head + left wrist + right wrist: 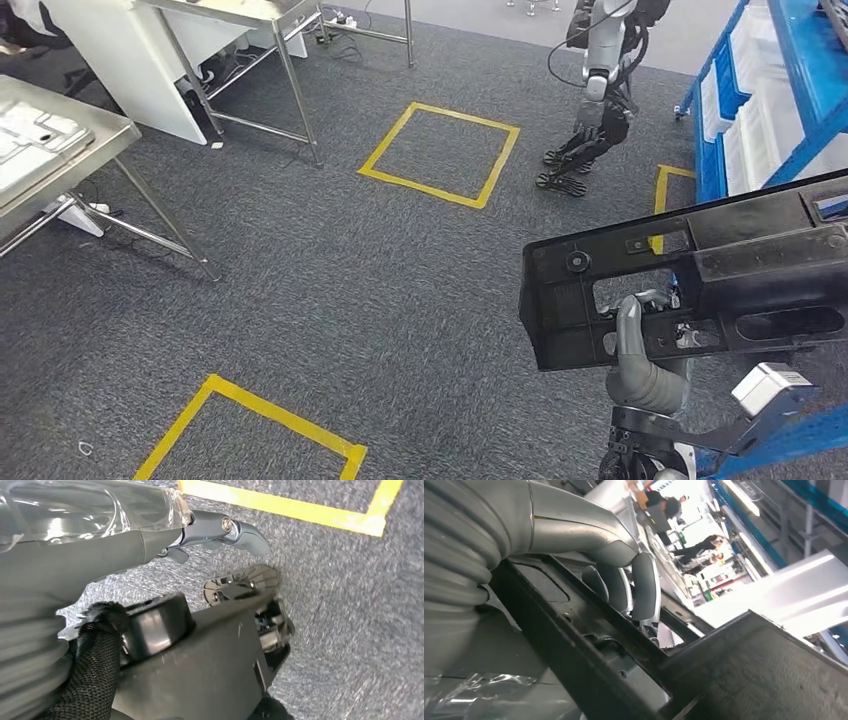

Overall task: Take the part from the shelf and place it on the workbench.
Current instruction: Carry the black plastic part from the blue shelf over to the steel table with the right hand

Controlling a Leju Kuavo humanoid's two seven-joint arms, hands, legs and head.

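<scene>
Black part (700, 270) gripped by right hand (624, 585), wrist view

right hand (624, 575): grey ribbed wrist cover, smooth silver-grey thumb, darker fingers (644, 590) with small screws at the tips | left hand (100, 545): grey casing under clear plastic wrap, dark finger link — one silver screw head seen, black mesh fabric beside it | right forearm (640, 375): grey, ribbed — white box mounted alongside

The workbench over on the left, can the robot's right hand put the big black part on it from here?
Probably not yet. The right hand grips the black part beside the blue shelf, and the workbench stands across a wide stretch of carpet.
</scene>
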